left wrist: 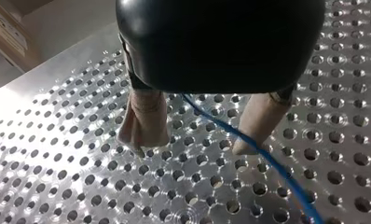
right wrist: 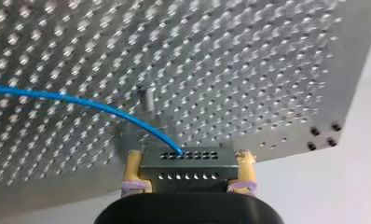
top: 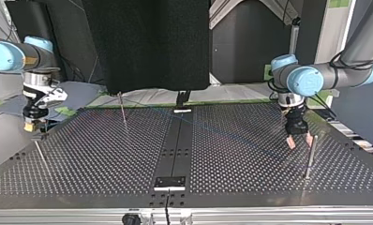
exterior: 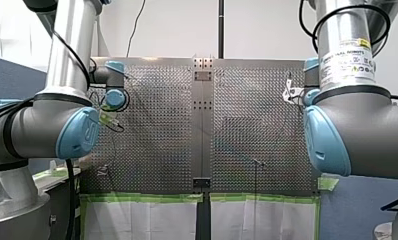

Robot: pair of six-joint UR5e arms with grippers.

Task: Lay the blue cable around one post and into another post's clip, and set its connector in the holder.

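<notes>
In the right wrist view my right gripper [right wrist: 189,156] is shut on a black connector block [right wrist: 188,169], its yellow pads against the block's two ends. The blue cable [right wrist: 81,99] leaves the block and arcs away over the perforated table. A short post [right wrist: 148,99] stands just ahead. In the left wrist view my left gripper [left wrist: 196,144] is open just above the table. The blue cable [left wrist: 267,161] runs between its beige pads [left wrist: 144,123], close by one of them. In the top view my left gripper [top: 297,138] hangs beside a thin post [top: 310,157], and my right gripper [top: 32,124] is at the left edge.
Another thin post [top: 123,110] stands at the top view's back left, and a third one stands below my right gripper. A black centre strip [top: 175,145] carries small plates at its near end [top: 170,182] and far end [top: 182,111]. Green tape [exterior: 142,197] edges the table.
</notes>
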